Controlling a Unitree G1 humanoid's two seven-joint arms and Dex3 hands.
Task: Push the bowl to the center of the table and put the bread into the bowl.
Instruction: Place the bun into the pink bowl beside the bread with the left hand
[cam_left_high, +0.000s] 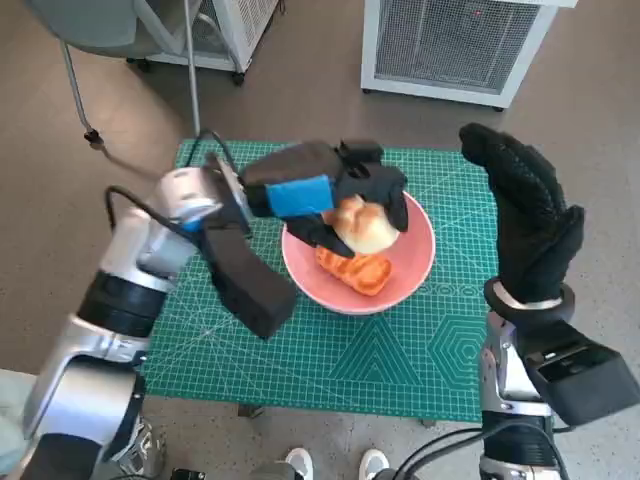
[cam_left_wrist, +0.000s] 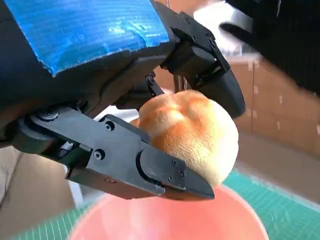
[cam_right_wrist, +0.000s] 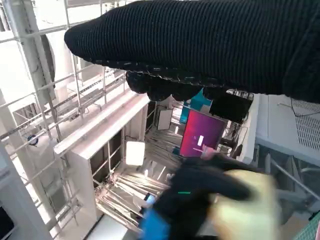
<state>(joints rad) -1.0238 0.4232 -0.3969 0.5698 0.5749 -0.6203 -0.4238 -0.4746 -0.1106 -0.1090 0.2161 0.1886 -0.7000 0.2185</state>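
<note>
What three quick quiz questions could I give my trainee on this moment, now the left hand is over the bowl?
1. True or false: the bread roll already lies loose in the pink bowl.
2. What is the right hand holding? A) the bowl B) nothing C) a roll
3. Fill in: the orange pastry lies inside the ____.

Key
1. False: the left hand grips the roll above the bowl; the left wrist view shows its fingers closed round it.
2. B: it is raised beside the bowl, fingers open, apart from everything.
3. bowl, which sits on the green cutting mat.
</note>
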